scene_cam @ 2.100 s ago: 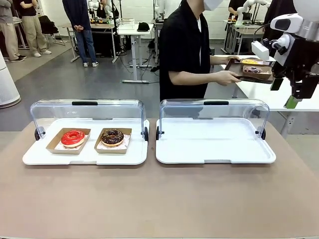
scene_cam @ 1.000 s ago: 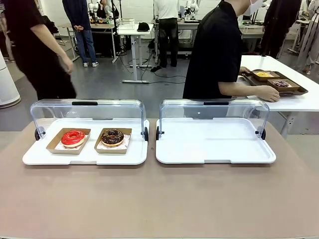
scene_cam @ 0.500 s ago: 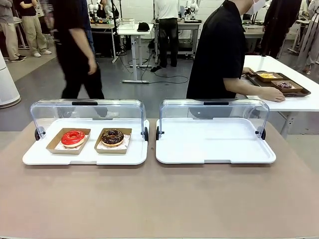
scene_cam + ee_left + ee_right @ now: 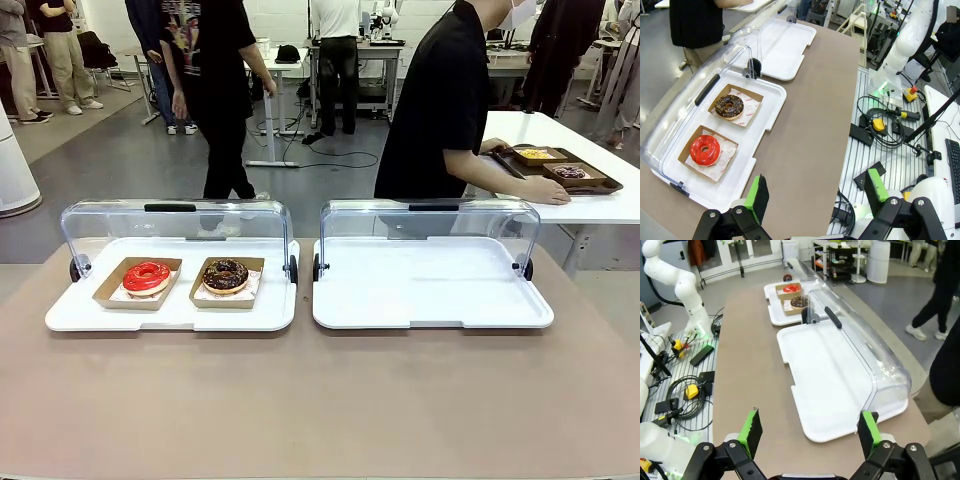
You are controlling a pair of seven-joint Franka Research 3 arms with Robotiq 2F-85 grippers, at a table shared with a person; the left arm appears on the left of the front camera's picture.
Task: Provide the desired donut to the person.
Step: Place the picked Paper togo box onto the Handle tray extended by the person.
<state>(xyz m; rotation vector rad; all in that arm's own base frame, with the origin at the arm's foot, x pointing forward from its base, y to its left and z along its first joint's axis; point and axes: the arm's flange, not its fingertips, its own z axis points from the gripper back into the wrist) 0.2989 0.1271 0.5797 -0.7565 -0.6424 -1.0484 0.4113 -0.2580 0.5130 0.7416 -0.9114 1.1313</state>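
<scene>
Sitting in brown paper trays on the left white tray (image 4: 170, 318), the red donut (image 4: 147, 276) and chocolate donut (image 4: 225, 274) lie side by side under an open clear lid (image 4: 175, 225). Right white tray (image 4: 430, 300) is bare. The person (image 4: 445, 100) stands behind it, turned toward a side table, one hand (image 4: 551, 190) at a brown tray (image 4: 565, 176). Left gripper (image 4: 815, 192) and right gripper (image 4: 810, 430) hang high over the table, fingers spread wide, holding nothing.

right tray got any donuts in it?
No, the right tray is bare white under its raised lid; the red donut and chocolate donut sit in cardboard boats on the left tray.
</scene>
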